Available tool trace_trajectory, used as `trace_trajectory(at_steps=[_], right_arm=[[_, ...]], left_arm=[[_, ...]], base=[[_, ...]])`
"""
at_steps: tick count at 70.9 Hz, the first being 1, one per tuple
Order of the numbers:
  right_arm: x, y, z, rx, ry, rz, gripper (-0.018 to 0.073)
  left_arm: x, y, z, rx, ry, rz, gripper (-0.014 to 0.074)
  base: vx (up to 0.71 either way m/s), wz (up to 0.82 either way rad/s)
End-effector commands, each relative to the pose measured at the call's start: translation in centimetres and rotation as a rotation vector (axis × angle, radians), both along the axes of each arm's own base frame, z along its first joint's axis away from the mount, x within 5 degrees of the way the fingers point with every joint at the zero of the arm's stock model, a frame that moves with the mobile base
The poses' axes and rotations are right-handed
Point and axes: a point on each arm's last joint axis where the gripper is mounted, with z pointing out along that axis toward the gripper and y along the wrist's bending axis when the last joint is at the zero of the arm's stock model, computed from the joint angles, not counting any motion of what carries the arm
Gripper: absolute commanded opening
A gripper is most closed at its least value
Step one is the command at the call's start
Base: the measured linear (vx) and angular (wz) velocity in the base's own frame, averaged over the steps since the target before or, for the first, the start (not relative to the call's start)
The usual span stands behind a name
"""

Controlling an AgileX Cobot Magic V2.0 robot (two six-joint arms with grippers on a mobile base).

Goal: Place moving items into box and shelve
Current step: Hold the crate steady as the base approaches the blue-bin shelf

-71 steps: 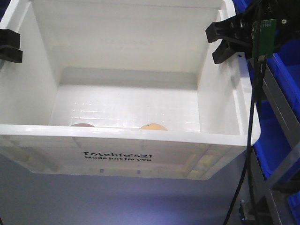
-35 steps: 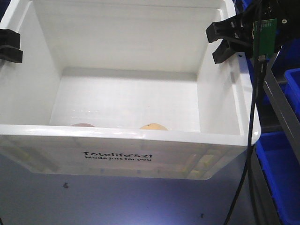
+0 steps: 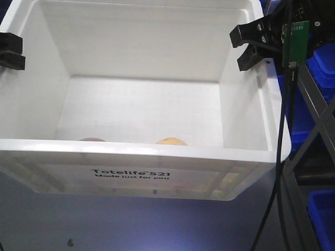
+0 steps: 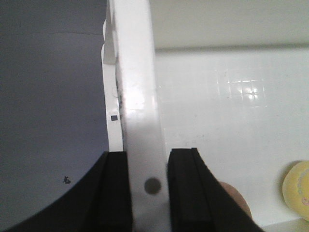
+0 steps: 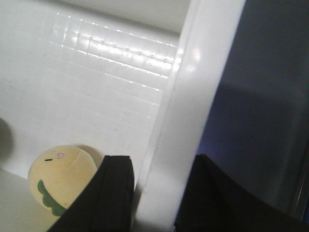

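Left gripper (image 4: 148, 193) and right gripper (image 5: 154, 193) clamp the glossy white box (image 3: 63, 172) at nine and two o'clock. Rounded yellow lump (image 5: 60, 181) and pinkish lump (image 4: 235, 205) sit on its gridded floor.

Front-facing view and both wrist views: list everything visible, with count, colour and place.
white tote: one, white with black print, centre, between the two grippers
yellow lump: one, pale yellow with a green mark, inside the tote near its front wall, right side
pinkish lump: one, pinkish tan, inside the tote near its front wall, left of the yellow lump
blue bins: several, blue, right of the tote
shelf frame: one, grey, right, among the bins
cable: one, black, hanging from the right arm
circuit board: one, green, on the right arm
floor: grey, below the tote
left gripper: one, black, clamped on the tote's left wall
right gripper: one, black, clamped on the tote's right wall
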Motion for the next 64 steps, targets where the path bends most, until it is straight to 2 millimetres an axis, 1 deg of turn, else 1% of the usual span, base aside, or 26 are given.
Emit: trace_trajectory(at_steps=[1,41,64], right_arm=[[-1.73,0.95,3.29,0.159,-0.108,0.063,-0.0003],[-1.73,0.95,3.29,0.159,-0.108,0.063,-0.0003],[-1.73,0.95,3.29,0.159,-0.108,0.063,-0.0003]], left_arm=[[-0.44,-1.01,3.2,-0.151,-0.193,-0.008,-0.0004],[-0.44,-1.01,3.2,-0.151,-0.193,-0.008,-0.0004],[-0.43,-1.01,3.2,-0.151,-0.193,-0.008,-0.0004]], base=[[0.39,0.09],[0.36,0.11],[0.3,0.28]])
